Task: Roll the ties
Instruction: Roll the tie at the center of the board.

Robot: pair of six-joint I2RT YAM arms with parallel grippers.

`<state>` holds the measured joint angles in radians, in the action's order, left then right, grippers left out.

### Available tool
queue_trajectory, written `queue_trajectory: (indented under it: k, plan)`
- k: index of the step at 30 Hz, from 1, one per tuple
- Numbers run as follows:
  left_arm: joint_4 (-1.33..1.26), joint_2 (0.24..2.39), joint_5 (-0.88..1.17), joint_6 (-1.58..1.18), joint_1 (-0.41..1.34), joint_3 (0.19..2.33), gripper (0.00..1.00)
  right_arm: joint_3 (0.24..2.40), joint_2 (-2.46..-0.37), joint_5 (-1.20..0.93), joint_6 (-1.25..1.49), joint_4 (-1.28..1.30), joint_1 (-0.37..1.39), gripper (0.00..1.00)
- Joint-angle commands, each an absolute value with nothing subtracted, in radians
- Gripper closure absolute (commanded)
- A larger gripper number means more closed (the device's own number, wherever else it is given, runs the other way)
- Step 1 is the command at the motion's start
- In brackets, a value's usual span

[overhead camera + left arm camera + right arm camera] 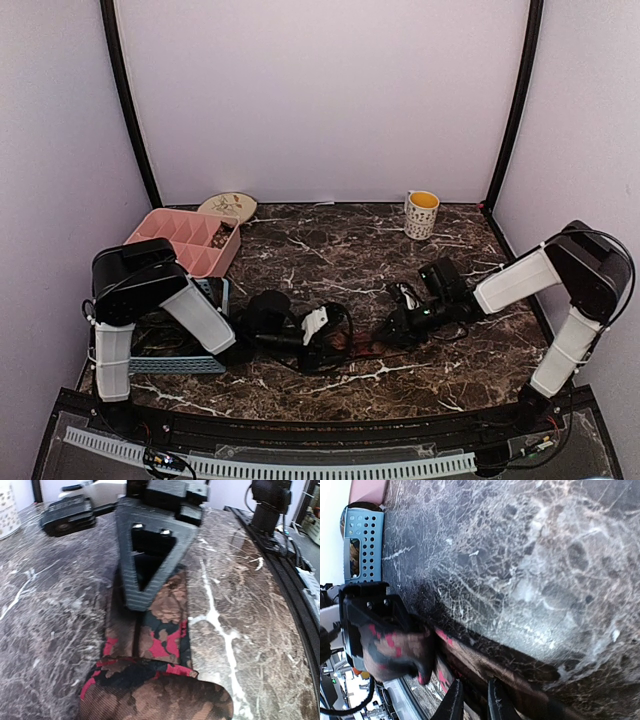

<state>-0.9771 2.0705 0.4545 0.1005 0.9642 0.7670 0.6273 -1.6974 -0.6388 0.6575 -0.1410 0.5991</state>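
Note:
One tie [362, 347], reddish-brown with red and black patches, lies flat on the marble table between my two grippers. My left gripper [322, 330] is shut on its rolled end. That coil [160, 700] fills the bottom of the left wrist view and hides my left fingers; the flat strip [165, 630] runs away from it. The right wrist view shows the coil [395, 647] in the left gripper and the strip [485, 665]. My right gripper [398, 325] [472, 702] has its fingers close together on the strip, and one finger [145, 555] rests on the fabric. A rolled tie sits in the pink tray, and more ties lie in the blue basket.
A pink divided tray [185, 240] and a small plate [228, 206] stand at the back left. A spotted mug [422, 213] stands at the back right. A blue perforated basket [175, 362] sits by the left arm's base. A black rail runs along the near table edge.

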Motion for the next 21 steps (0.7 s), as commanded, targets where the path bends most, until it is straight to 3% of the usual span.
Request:
queue_trajectory:
  k: [1,11,21]
  plan:
    - [-0.879,2.029,0.308,0.077,0.958,0.730,0.74,0.570,-1.717,-0.525,0.666,0.010,0.597,0.82]
    - [-0.779,2.046,0.359,0.151,0.969,0.755,0.73,0.667,-1.557,-0.557,0.683,0.020,0.621,0.68]
    - [-0.794,2.056,0.361,0.134,0.969,0.752,0.72,0.758,-1.603,-0.590,0.702,0.010,0.750,0.88]
